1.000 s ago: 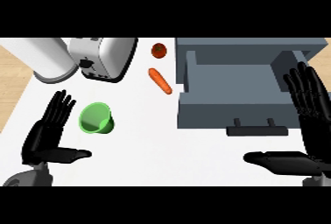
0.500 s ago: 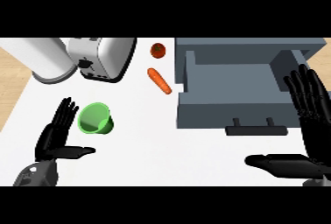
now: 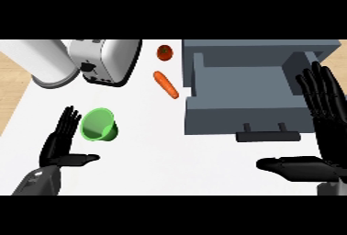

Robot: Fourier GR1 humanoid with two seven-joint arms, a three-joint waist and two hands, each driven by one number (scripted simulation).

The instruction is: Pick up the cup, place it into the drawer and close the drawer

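Observation:
A green cup (image 3: 100, 125) stands upright on the white counter (image 3: 169, 156), left of centre. My left hand (image 3: 59, 146) is open just left of and below the cup, fingers straight, thumb pointing right; whether the fingertips touch the cup I cannot tell. The grey drawer (image 3: 252, 94) stands pulled out at the right, with nothing inside and its dark handle (image 3: 267, 136) facing me. My right hand (image 3: 324, 124) is open at the right edge, fingers up beside the drawer's front corner, thumb stretched left.
A silver toaster (image 3: 107, 59) and a white rounded appliance (image 3: 44, 62) stand at the back left. A carrot (image 3: 166, 84) lies just left of the drawer, and a tomato (image 3: 165, 52) sits behind it.
My left hand has slid slightly right, closing in on the cup. The right hand, cup and drawer have stayed put.

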